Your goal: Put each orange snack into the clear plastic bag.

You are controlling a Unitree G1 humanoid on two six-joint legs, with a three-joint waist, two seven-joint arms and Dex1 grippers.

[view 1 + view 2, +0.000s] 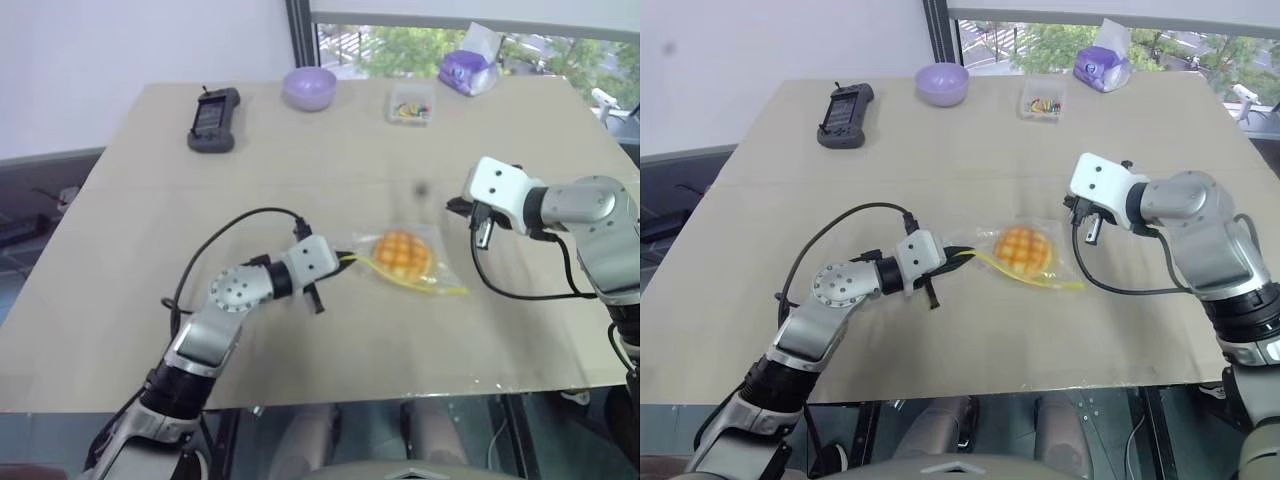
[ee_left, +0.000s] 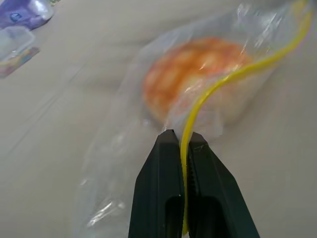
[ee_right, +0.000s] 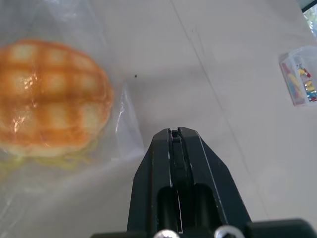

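Starting at the far left of the table (image 1: 120,300), I see a black handheld device (image 1: 213,120) lying flat near the back edge, then a lilac bowl (image 1: 309,87). Nearer me, my left gripper (image 2: 182,141) has its jaws pinched on the yellow seal strip (image 2: 208,94) of the clear plastic bag (image 1: 405,262); the strip runs down between the fingers and out of sight below them. Inside the bag sits the orange snack (image 1: 402,254), domed side up, its grid top plain from the right wrist but smeared through the crinkled film on the left wrist. Whether the bag mouth is sealed I can't make out (the film folds over itself there). Behind it stand a small clear box (image 1: 412,104) of coloured bits and a purple tissue pack (image 1: 468,68). My right gripper (image 3: 176,135) hangs just beside the bag's edge, jaws pressed together on nothing, apparently not touching it.
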